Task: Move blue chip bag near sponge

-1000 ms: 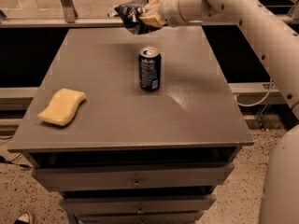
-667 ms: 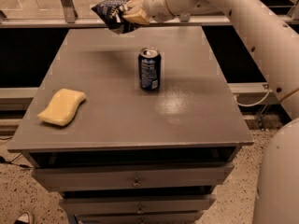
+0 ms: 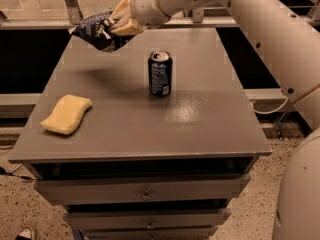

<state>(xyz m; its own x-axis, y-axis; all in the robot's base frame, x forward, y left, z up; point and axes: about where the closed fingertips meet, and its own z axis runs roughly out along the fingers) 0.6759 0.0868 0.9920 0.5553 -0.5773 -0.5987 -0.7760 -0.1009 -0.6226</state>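
My gripper (image 3: 114, 28) is shut on the blue chip bag (image 3: 95, 30), a crinkled dark-blue foil bag with white lettering, and holds it in the air above the far left part of the grey table (image 3: 200, 124). The sponge (image 3: 66, 114), pale yellow and flat, lies on the table near its left front edge, well below and in front of the bag.
An upright blue soda can (image 3: 160, 73) stands near the table's middle, to the right of the bag. The table has drawers (image 3: 145, 196) under its front edge. My white arm (image 3: 260, 29) crosses from the upper right. A rail runs behind the table.
My gripper has carried the blue chip bag leftward and forward, from above the table's far edge behind the can toward the far left. The can and sponge have not moved.
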